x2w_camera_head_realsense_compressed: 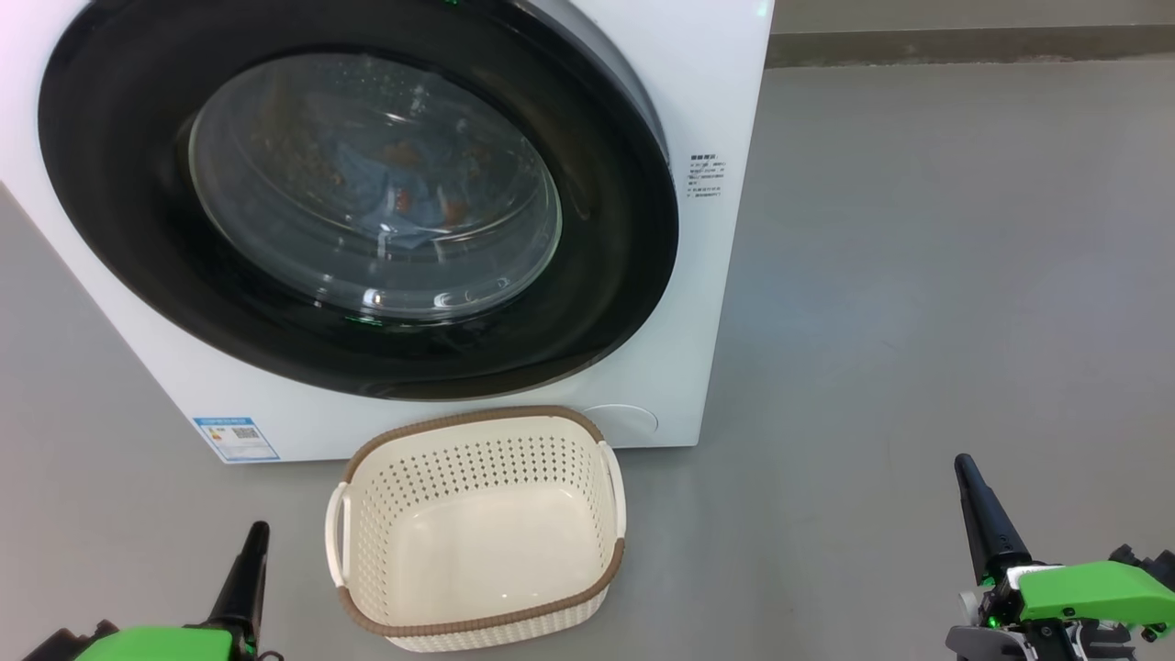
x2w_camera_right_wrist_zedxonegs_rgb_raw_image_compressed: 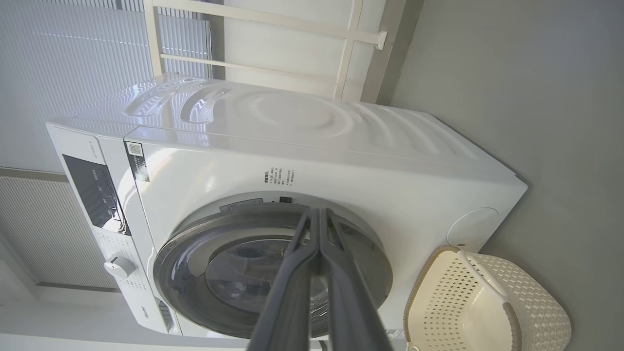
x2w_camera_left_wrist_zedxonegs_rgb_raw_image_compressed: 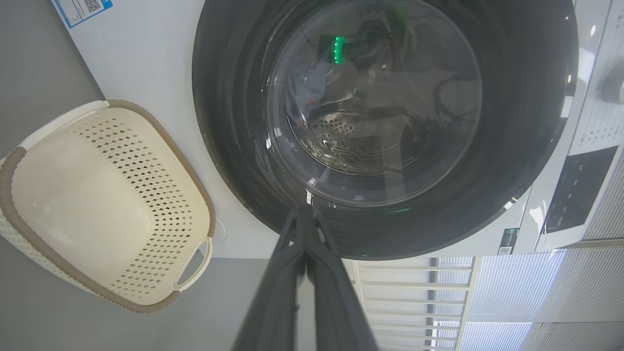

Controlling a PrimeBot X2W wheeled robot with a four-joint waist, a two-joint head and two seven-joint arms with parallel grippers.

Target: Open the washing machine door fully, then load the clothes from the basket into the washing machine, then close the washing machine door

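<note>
1. The washing machine (x2w_camera_head_realsense_compressed: 716, 101) is standing on a smooth grey floor (x2w_camera_head_realsense_compressed: 918, 275), which is running back to a grey skirting strip (x2w_camera_head_realsense_compressed: 964, 44) along the wall.
2. Its door (x2w_camera_head_realsense_compressed: 138, 239) is sitting shut against the white front.
3. The clothes (x2w_camera_head_realsense_compressed: 390, 188) are lying inside the drum, showing blue through the glass.
4. The basket (x2w_camera_head_realsense_compressed: 459, 419) is resting on the floor just in front of the machine, below the door.
5. The left gripper (x2w_camera_head_realsense_compressed: 257, 532) and right gripper (x2w_camera_head_realsense_compressed: 964, 464) are hovering low at either side, fingers pressed together, gripping nothing.
</note>
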